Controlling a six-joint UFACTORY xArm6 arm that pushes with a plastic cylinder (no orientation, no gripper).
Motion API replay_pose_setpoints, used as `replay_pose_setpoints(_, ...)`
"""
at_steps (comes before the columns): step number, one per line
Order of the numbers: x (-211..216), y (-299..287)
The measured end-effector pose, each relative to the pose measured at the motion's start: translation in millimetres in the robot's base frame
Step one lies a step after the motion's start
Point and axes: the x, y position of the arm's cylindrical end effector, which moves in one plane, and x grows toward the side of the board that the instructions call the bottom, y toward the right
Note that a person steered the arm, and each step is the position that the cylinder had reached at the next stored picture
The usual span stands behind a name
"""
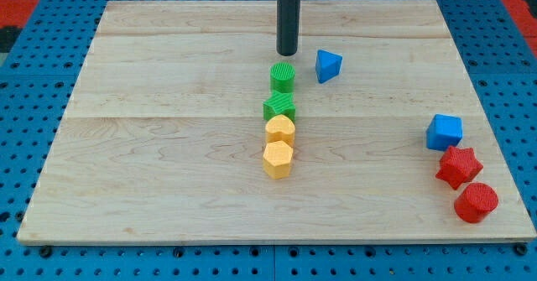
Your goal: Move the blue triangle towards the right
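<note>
1. My tip (288, 53) sits near the board's top centre, just to the view's left of the blue triangle (328, 65), apart from it. No fingers on this rig: a bare rod, holding nothing.
2. That side suits a rightward push.
3. The green cylinder (283, 77) lies just below the tip; I judge it a snag risk.
4. The blue cube (444, 132) sits well right, out of the way.
</note>
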Motion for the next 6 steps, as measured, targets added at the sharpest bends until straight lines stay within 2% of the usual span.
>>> replay_pose_setpoints(1,21,10)
replay_pose_setpoints(3,24,83)
replay_pose_setpoints(6,-9,166)
